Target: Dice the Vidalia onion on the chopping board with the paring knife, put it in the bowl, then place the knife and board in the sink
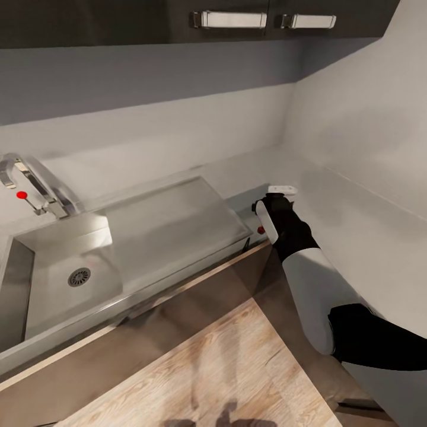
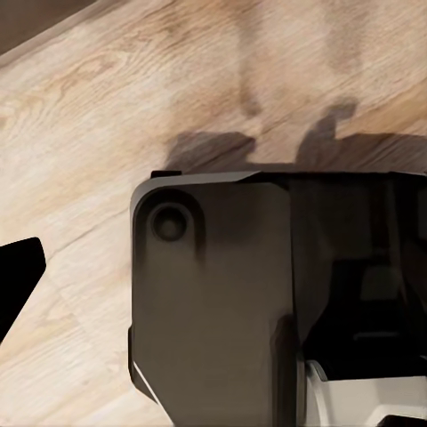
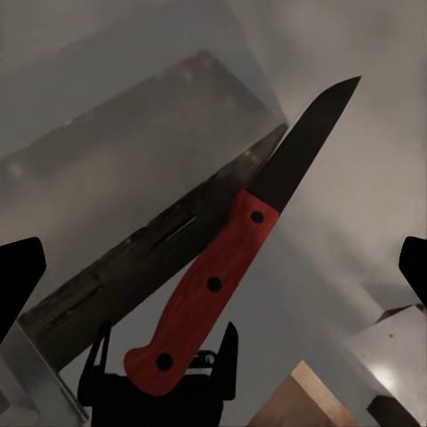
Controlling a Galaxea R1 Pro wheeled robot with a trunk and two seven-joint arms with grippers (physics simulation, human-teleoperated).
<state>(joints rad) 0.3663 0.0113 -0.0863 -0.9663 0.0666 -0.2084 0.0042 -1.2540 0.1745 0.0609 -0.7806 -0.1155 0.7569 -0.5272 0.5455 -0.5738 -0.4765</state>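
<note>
The paring knife [image 3: 253, 213], with its red-and-black handle and dark blade, lies on the grey countertop [image 1: 356, 225] beside the right edge of the sink [image 1: 59, 279]. In the head view its red handle end [image 1: 261, 229] peeks out by the counter's front edge. My right gripper [image 1: 268, 207] hovers just over the handle, open, its fingertips [image 3: 18, 276] spread wide on either side of the knife. The steel basin holds nothing. My left gripper [image 2: 213, 276] hangs low over the wooden floor, one fingertip [image 2: 18, 276] far out at the side. The onion, chopping board and bowl are out of view.
The flat drainboard [image 1: 172, 219] lies between basin and knife, and the chrome tap [image 1: 35, 184] with a red dot stands at the back left. A white wall closes the corner on the right. Dark upper cabinets [image 1: 228, 19] hang overhead. My dark base [image 2: 231, 311] sits on the floor [image 1: 237, 367].
</note>
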